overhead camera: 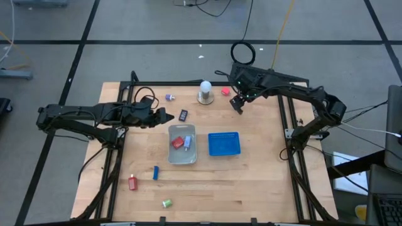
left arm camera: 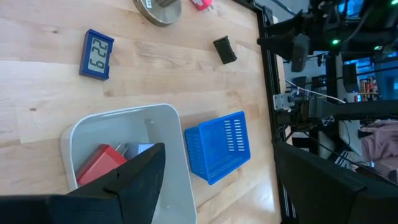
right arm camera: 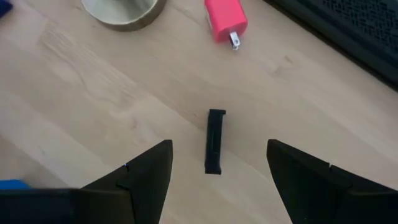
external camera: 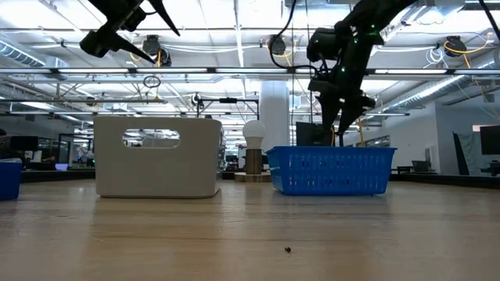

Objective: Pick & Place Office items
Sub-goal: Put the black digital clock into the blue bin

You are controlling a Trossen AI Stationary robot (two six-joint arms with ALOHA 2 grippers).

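Observation:
The office items lie scattered on the wooden table. A small black item (right arm camera: 214, 142) lies flat below my right gripper (right arm camera: 219, 155), which hovers open above it, one finger to each side, touching nothing. Nearby lie a pink item (right arm camera: 226, 20), a purple one (overhead camera: 169, 97) and a small blue-framed clock (left arm camera: 97, 54). A grey tray (overhead camera: 190, 157) holds a red item (left arm camera: 99, 165) and a blue one (overhead camera: 187, 143). My left gripper (overhead camera: 164, 116) hangs open, high above the table left of the tray.
A blue basket (overhead camera: 224, 144) stands right of the tray. A white ball on a round base (overhead camera: 205, 91) stands at the far middle. Red (overhead camera: 132, 182), blue (overhead camera: 156, 172) and green (overhead camera: 166, 203) items lie near the front left. A black frame borders the table.

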